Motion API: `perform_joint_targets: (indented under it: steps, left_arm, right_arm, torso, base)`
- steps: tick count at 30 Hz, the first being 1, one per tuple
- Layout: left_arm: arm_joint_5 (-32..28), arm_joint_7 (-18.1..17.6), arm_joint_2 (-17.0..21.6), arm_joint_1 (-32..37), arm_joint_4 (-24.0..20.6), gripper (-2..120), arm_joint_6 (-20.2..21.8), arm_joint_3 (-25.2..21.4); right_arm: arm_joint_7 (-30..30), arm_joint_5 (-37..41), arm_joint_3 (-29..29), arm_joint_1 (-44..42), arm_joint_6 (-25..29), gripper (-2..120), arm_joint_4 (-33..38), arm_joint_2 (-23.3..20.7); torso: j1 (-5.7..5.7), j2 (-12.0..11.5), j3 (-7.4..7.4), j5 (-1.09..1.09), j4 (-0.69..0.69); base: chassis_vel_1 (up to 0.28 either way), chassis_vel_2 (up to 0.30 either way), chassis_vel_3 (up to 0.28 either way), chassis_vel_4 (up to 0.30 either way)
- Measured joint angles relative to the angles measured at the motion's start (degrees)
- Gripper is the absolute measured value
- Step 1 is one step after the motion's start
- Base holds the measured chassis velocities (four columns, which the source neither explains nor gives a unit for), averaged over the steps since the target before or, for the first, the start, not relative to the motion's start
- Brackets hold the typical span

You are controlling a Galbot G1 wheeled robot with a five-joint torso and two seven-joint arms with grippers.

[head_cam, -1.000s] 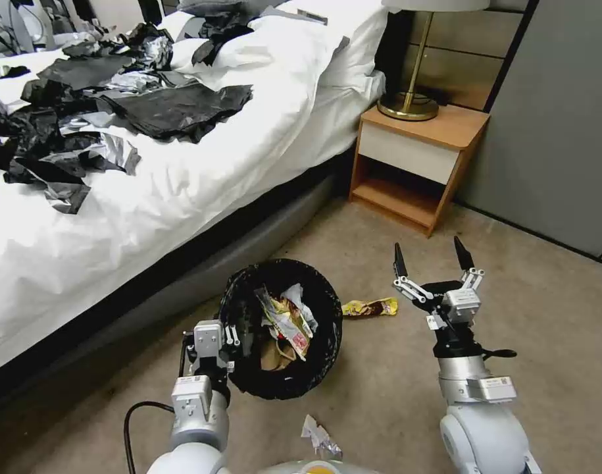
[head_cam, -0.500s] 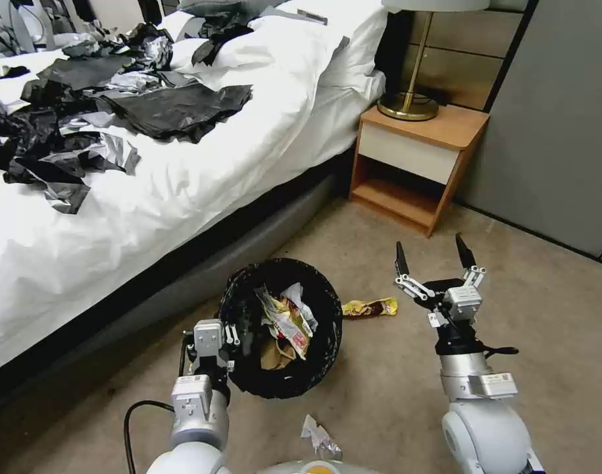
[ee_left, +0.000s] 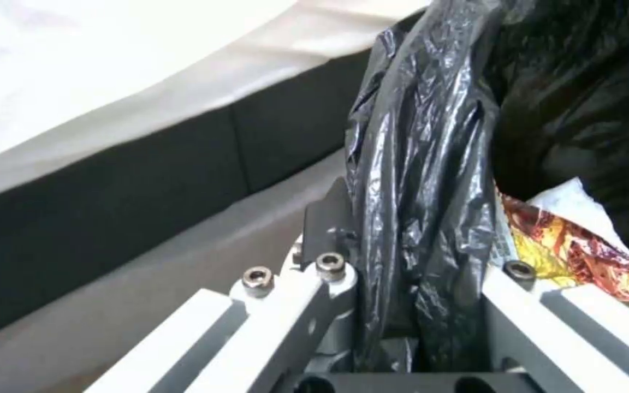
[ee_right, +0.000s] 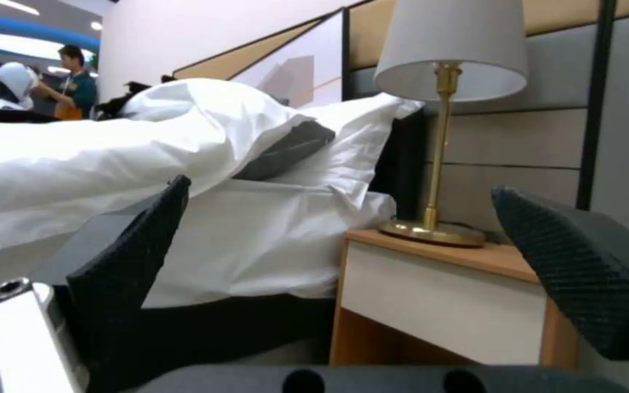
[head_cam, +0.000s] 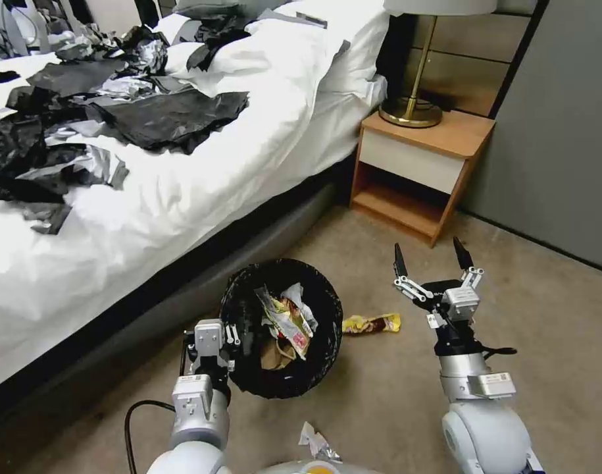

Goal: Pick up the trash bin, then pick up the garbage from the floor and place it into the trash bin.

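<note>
Carpet floor [head_cam: 386, 408] beside the bed [head_cam: 182, 178] carries the trash bin [head_cam: 327, 345], whose glossy black liner covers the rim; in the head view it sits close to the bed's dark base. The left gripper [head_cam: 238, 342] is clamped on the bin's left rim, and the left wrist view shows the bunched black liner [ee_left: 423, 180] pinched between its two metal fingers [ee_left: 329, 284]. Inside the bin lie garbage pieces: a red-and-yellow printed snack wrapper [head_cam: 291, 322], something white above it and a tan scrap [head_cam: 275, 355] lower down; the wrapper carries print, but no word on it can be read. A yellow wrapper [head_cam: 373, 323] lies flat on the floor just beside the bin's right side, apart from it or barely touching, hard to say from this angle. A crumpled silvery-white wrapper [head_cam: 314, 441] lies on the floor near the robot's base. The right gripper [head_cam: 434, 260] hangs above the floor to the right of the yellow wrapper, its black fingers [ee_right: 136, 267] spread wide and holding nothing, pointing toward the wooden nightstand [head_cam: 422, 164] with its brass lamp [head_cam: 412, 108]. Small white labels sit on both wrists, their writing too small to read. Black plastic sheets [head_cam: 169, 115] are strewn over the bed's white cover.
</note>
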Motion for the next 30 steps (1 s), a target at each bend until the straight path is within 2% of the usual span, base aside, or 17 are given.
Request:
perform_joint_targets:
  steps: [5,9,13,14,30]
  left_arm:
    - [0.03,0.02,-0.01,0.08,0.00,1,0.00,0.01]
    - [0.11,0.02,-0.05,0.19,0.00,1,-0.01,0.02]
    - [0.26,0.04,-0.13,0.27,-0.02,1,-0.11,0.07]
    - [0.28,0.04,-0.15,0.27,-0.02,1,-0.11,0.09]
    - [0.51,0.05,-0.21,0.86,-0.24,1,-0.59,0.16]
  right_arm:
    - [-0.15,-0.09,0.02,-0.06,0.29,100,-0.04,0.03]
    - [-0.83,-0.66,0.05,0.08,2.53,100,-0.58,0.06]
    - [-1.20,-0.75,-0.04,0.20,3.90,100,-0.75,0.14]
    - [-1.33,-0.75,-0.05,0.22,4.13,100,-0.75,0.14]
    - [-2.89,-3.81,1.40,0.41,3.88,100,-2.47,-1.22]
  torso:
    - [0.00,0.00,0.00,0.02,0.00]
    - [0.00,0.00,0.01,0.01,0.01]
    - [0.01,0.00,0.02,0.04,0.01]
    - [0.01,0.00,0.01,-0.01,0.01]
    - [0.00,0.00,0.00,0.01,0.00]
  base:
    - [-0.248,0.246,0.245,-0.254]
    - [-0.219,0.219,0.221,-0.227]
    - [-0.146,0.155,0.145,-0.092]
    - [-0.100,0.046,0.072,-0.053]
    - [0.015,-0.005,-0.017,0.009]
